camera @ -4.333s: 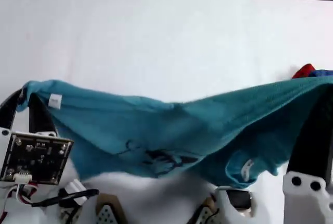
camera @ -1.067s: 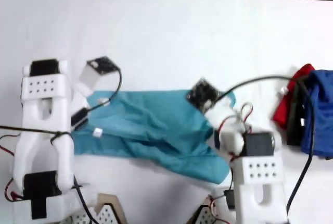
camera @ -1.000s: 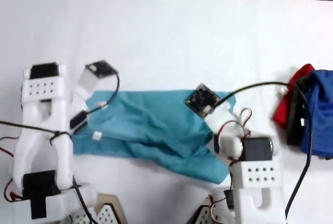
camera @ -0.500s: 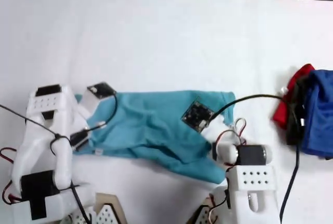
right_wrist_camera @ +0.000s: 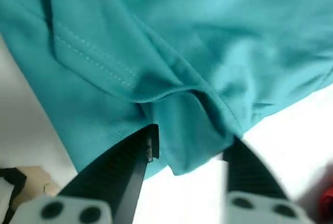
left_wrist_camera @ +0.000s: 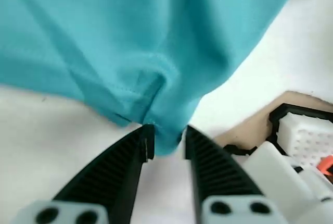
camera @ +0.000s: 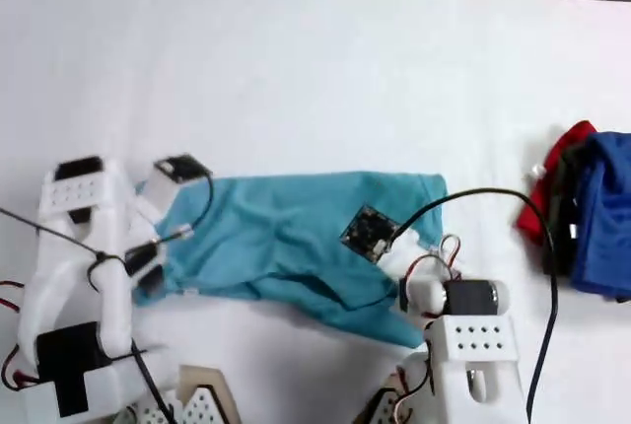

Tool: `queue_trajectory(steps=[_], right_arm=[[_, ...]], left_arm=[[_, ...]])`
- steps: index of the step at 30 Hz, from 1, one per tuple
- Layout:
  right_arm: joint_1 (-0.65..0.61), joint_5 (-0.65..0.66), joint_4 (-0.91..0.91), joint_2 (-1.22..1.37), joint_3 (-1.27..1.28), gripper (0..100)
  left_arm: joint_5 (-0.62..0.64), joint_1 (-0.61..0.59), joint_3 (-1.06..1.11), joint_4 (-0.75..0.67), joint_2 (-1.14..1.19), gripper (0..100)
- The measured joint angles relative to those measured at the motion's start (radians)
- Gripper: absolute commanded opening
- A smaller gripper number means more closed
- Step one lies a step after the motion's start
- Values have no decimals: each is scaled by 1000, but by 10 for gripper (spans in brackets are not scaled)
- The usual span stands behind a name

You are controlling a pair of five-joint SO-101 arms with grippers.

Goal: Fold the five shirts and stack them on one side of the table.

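Observation:
A teal shirt lies spread and creased on the white table, left of centre near the front. My left gripper sits at the shirt's near left corner, its fingers closed narrowly on the tip of the hem. In the high view that gripper is at the shirt's left edge. My right gripper stands open over the shirt's near right part, with a bunched fold between its spread fingers. The arm's white bracket hides it from above.
A pile of shirts, red and blue with a dark one between, lies at the table's right edge. The arm bases and wooden mounts stand along the front edge. White table stretches behind the teal shirt.
The shirt was held up by both grippers, then laid flat. In the last second both arms drew back toward the front, coming to the shirt's near edge.

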Motion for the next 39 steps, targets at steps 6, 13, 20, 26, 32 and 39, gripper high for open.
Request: queue_trajectory(steps=[6,13,20,26,32,39], right_arm=[[0,-8,106,0,-278,339],[-3,-124,-8,57,-442,27],[-26,-167,-416,381,-331,21],[-32,-167,-539,703,-384,21],[-32,-167,-543,959,-502,21],[28,-167,-543,1211,-746,21]], left_arm=[[-18,-66,-368,192,0,242],[110,-8,-506,187,110,176],[296,213,-500,-6,396,45],[290,255,-500,-114,577,45],[169,155,-641,-86,700,45],[152,74,-1074,106,953,45]])
